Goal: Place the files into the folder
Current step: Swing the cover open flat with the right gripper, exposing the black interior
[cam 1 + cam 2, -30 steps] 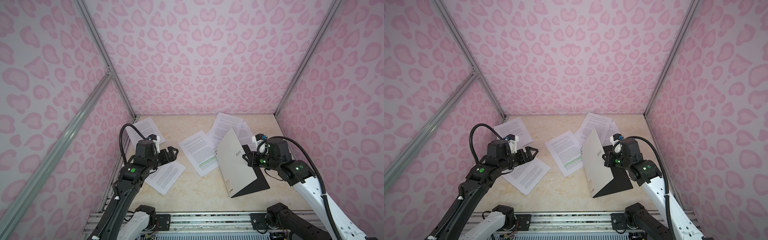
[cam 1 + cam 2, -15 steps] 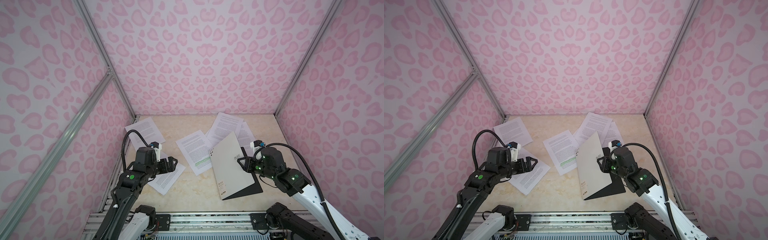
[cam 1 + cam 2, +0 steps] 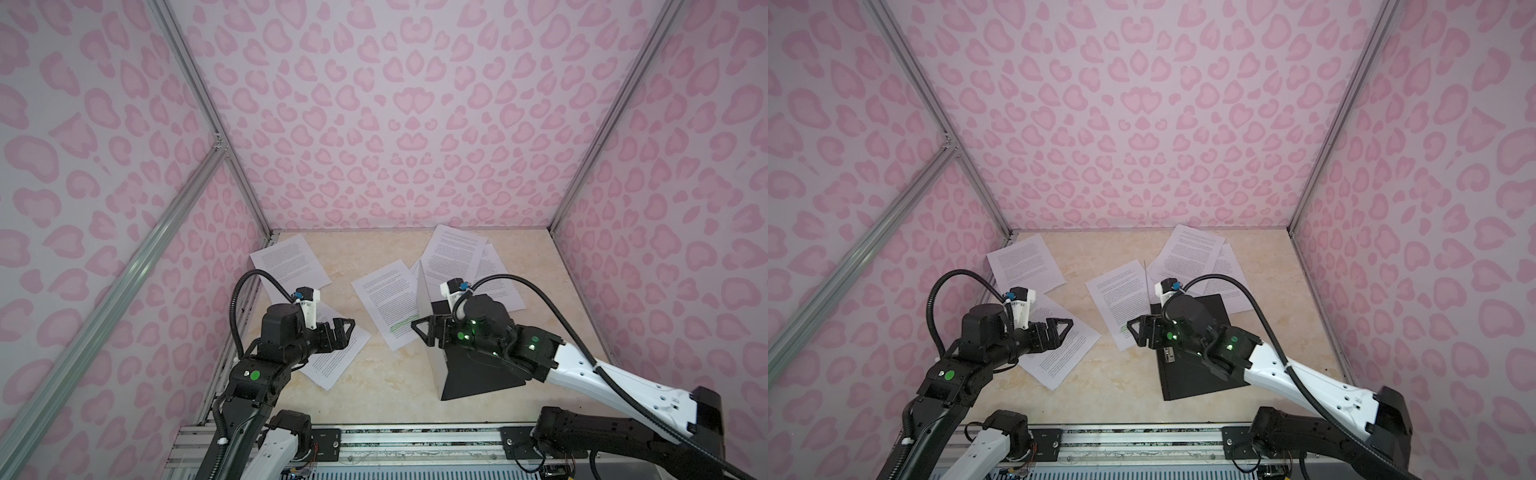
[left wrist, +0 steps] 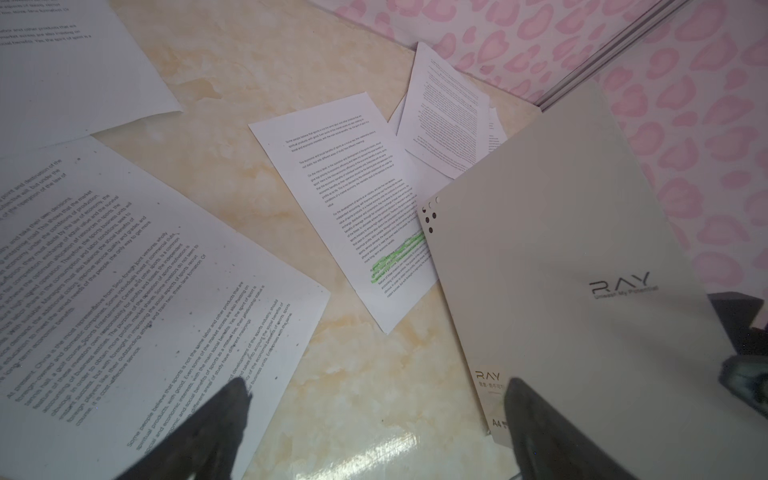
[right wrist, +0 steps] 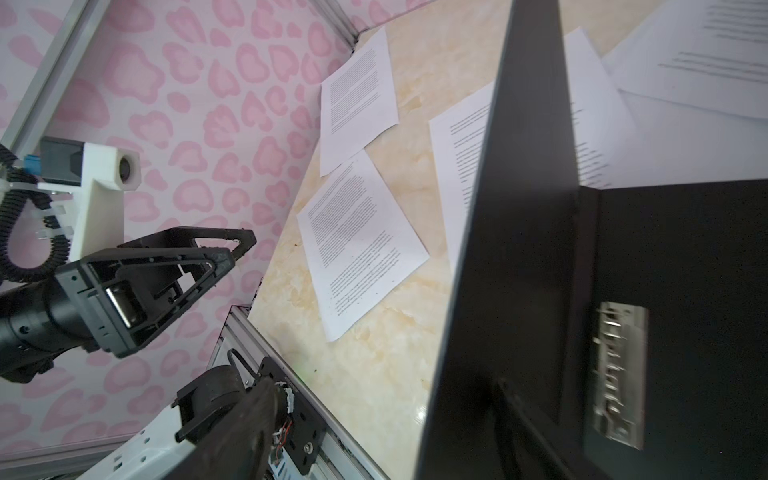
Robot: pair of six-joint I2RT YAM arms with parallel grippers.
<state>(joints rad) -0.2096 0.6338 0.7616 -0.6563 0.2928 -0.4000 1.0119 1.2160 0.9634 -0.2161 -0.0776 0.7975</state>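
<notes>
The folder (image 3: pixel 478 374) sits right of the worktop's (image 3: pixel 374 399) middle. Its matte black back lies flat, with a metal clip (image 5: pixel 619 374) beside the spine, which runs from near edge to far edge. The smooth grey front cover (image 4: pixel 561 270) stands nearly upright between the spread fingers of the right end effector (image 3: pixel 417 332). The left end effector (image 3: pixel 348 330), also spread, hovers over a sheet near the left edge. The files (image 3: pixel 291 262), thin printed rectangles, lie scattered flat on glossy beige marble, and the near edge has bare room.
</notes>
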